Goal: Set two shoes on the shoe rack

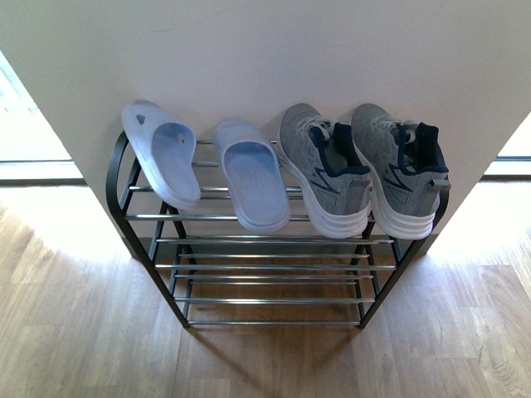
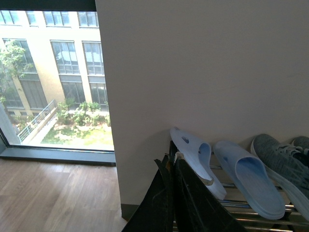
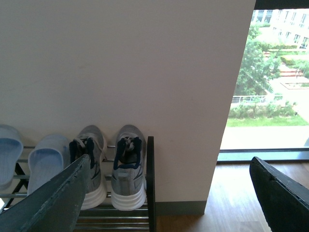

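Note:
The shoe rack [image 1: 265,268] stands against a white wall, with a black frame and silvery rods. Its top shelf holds two light blue slippers [image 1: 162,157] [image 1: 253,182] on the left and two grey sneakers [image 1: 325,170] [image 1: 402,170] with white soles on the right. Neither gripper shows in the front view. In the left wrist view my left gripper [image 2: 169,162] is shut and empty, raised near the rack's left end beside a slipper [image 2: 198,159]. In the right wrist view my right gripper [image 3: 170,162] is open and empty, off the rack's right end near the outer sneaker [image 3: 128,169].
The lower shelves [image 1: 270,300] of the rack carry nothing. Light wooden floor [image 1: 75,332] surrounds the rack. The white wall panel [image 1: 265,58] is behind it. Full-height windows [image 2: 53,82] [image 3: 270,82] flank the wall on both sides.

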`<state>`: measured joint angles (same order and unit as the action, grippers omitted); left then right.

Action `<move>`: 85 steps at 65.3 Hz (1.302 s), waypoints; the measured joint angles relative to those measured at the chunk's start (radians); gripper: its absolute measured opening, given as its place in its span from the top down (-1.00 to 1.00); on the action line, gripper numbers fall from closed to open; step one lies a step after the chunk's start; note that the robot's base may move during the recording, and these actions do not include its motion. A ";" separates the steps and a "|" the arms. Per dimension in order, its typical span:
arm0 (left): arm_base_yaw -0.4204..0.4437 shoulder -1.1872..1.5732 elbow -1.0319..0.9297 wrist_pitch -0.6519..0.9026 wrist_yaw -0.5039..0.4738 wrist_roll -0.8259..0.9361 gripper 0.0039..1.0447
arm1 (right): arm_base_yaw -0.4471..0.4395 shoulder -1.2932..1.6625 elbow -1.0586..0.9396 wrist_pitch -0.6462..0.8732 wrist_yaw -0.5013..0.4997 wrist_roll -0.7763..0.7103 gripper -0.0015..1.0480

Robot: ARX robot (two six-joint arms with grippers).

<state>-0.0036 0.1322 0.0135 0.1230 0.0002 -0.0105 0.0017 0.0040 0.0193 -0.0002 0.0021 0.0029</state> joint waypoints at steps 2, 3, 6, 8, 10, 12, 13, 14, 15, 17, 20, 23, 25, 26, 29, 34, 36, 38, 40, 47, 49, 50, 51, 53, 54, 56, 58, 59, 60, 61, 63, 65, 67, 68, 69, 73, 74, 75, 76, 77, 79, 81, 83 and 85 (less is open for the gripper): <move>0.000 -0.056 0.000 -0.080 0.000 0.000 0.98 | 0.000 0.000 0.000 0.000 0.000 0.000 -0.82; 0.000 -0.079 0.000 -0.102 0.000 0.000 0.98 | 0.000 0.000 0.000 0.000 0.000 0.000 -0.82; 0.000 -0.108 0.000 -0.116 0.000 0.000 0.98 | 0.000 0.000 0.000 0.000 0.000 0.000 -0.82; 0.000 -0.113 0.000 -0.117 0.000 0.000 0.98 | 0.000 0.000 0.000 0.000 0.000 0.000 -0.82; 0.000 -0.114 0.000 -0.120 -0.001 0.000 0.98 | 0.000 0.000 0.000 0.000 0.000 0.000 -0.82; 0.000 -0.115 0.000 -0.123 0.000 0.000 0.98 | 0.000 0.000 0.000 0.000 0.000 0.000 -0.82; 0.000 -0.115 0.000 -0.123 0.000 0.000 0.98 | 0.000 0.000 0.000 0.000 0.000 0.000 -0.82; 0.000 -0.115 0.000 -0.123 -0.001 0.000 0.98 | 0.000 0.000 0.000 0.000 0.000 0.000 -0.82; 0.000 -0.116 0.000 -0.123 0.000 0.000 0.98 | 0.000 0.000 0.000 0.000 0.000 0.000 -0.82; 0.000 -0.116 0.000 -0.123 0.000 0.000 0.98 | 0.000 0.000 0.000 0.000 0.000 0.000 -0.82; 0.000 -0.116 0.000 -0.123 0.000 0.000 0.98 | 0.000 0.000 0.000 0.000 0.000 0.000 -0.82; 0.000 -0.116 0.000 -0.123 0.000 0.000 0.98 | 0.000 0.000 0.000 0.000 0.000 0.000 -0.82; 0.000 -0.116 0.000 -0.123 0.000 0.000 0.98 | 0.000 0.000 0.000 0.000 0.000 0.000 -0.82; 0.000 -0.116 0.000 -0.123 0.000 0.000 0.98 | 0.000 0.000 0.000 0.000 0.000 0.000 -0.82; 0.000 -0.116 0.000 -0.123 0.000 0.000 0.89 | 0.000 0.000 0.000 0.000 0.000 0.000 -0.82; 0.000 -0.116 0.000 -0.123 0.000 0.000 0.65 | 0.000 0.000 0.000 0.000 0.000 0.000 -0.82; 0.000 -0.116 0.000 -0.123 0.000 0.000 0.55 | 0.000 0.000 0.000 0.000 0.000 0.000 -0.82; 0.000 -0.116 0.000 -0.123 0.000 0.000 0.44 | 0.000 0.000 0.000 0.000 0.000 0.000 -0.82; 0.000 -0.116 0.000 -0.123 0.000 0.000 0.31 | 0.000 0.000 0.000 0.000 0.000 0.000 -0.82; 0.000 -0.116 0.000 -0.123 0.000 0.000 -0.07 | 0.000 0.000 0.000 0.000 0.000 0.000 -0.82; 0.000 -0.116 0.000 -0.123 0.000 0.000 -0.17 | 0.000 0.000 0.000 0.000 0.000 0.000 -0.82; 0.000 -0.116 0.000 -0.123 0.000 0.000 -0.20 | 0.000 0.000 0.000 0.000 0.000 0.000 -0.82; 0.000 -0.116 0.000 -0.123 0.000 0.000 -0.24 | 0.000 0.000 0.000 0.000 0.000 0.000 -0.82; 0.000 -0.116 0.000 -0.123 0.000 0.000 -0.34 | 0.000 0.000 0.000 0.000 0.000 0.000 -0.82; 0.000 -0.116 0.000 -0.123 0.000 0.000 -0.41 | 0.000 0.000 0.000 0.000 0.000 0.000 -0.82; 0.000 -0.116 0.000 -0.123 0.000 0.000 -0.51 | 0.000 0.000 0.000 0.000 0.000 0.000 -0.82; 0.000 -0.116 0.000 -0.123 0.000 0.000 -0.61 | 0.000 0.000 0.000 0.000 0.000 0.000 -0.82; 0.000 -0.116 0.000 -0.123 0.000 0.000 -0.65 | 0.000 0.000 0.000 0.000 0.000 0.000 -0.82; 0.000 -0.116 0.000 -0.123 0.000 0.000 -0.71 | 0.000 0.000 0.000 0.000 0.000 0.000 -0.82; 0.000 -0.116 0.000 -0.123 0.000 0.000 -0.75 | 0.000 0.000 0.000 0.000 0.000 0.000 -0.82; 0.000 -0.116 0.000 -0.123 0.000 0.000 -0.84 | 0.000 0.000 0.000 0.000 0.000 0.000 -0.82; 0.000 -0.116 0.000 -0.123 0.000 0.002 -0.85 | 0.000 0.000 0.000 0.000 0.000 0.000 -0.82; 0.000 -0.116 0.000 -0.123 0.000 0.002 -0.82 | 0.000 0.000 0.000 0.000 0.000 0.000 -0.82; 0.000 -0.116 0.000 -0.123 0.000 0.002 -0.81 | 0.000 0.000 0.000 0.000 0.000 0.000 -0.82; 0.000 -0.116 0.000 -0.123 0.000 0.002 -0.82 | 0.000 0.000 0.000 0.000 0.000 0.000 -0.82; 0.000 -0.116 0.000 -0.123 0.000 0.002 -0.83 | 0.000 0.000 0.000 0.000 0.000 0.000 -0.82; 0.000 -0.116 0.000 -0.123 0.000 0.002 -0.83 | 0.000 0.000 0.000 0.000 0.000 0.000 -0.82; 0.000 -0.116 0.000 -0.123 0.000 0.002 -0.83 | 0.000 0.000 0.000 0.000 0.000 0.000 -0.82; 0.000 -0.116 0.000 -0.123 0.000 0.002 -0.83 | 0.000 0.000 0.000 0.000 0.000 0.000 -0.82; 0.000 -0.116 0.000 -0.123 0.000 0.002 -0.83 | 0.000 0.000 0.000 0.000 0.000 0.000 -0.82; 0.000 -0.116 0.000 -0.123 0.000 0.002 -0.83 | 0.000 0.000 0.000 0.000 0.000 0.000 -0.82; 0.000 -0.116 0.000 -0.123 0.000 0.002 -0.83 | 0.000 0.001 0.000 0.000 0.000 0.000 -0.82; 0.000 -0.116 0.000 -0.123 0.000 0.002 -0.83 | 0.000 0.000 0.000 0.000 0.000 0.000 -0.82; 0.000 -0.116 0.000 -0.123 0.000 0.002 -0.83 | 0.000 0.000 0.000 0.000 0.000 0.000 -0.82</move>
<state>-0.0032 0.0158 0.0132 -0.0002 -0.0002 -0.0082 0.0017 0.0040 0.0193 -0.0002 0.0021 0.0025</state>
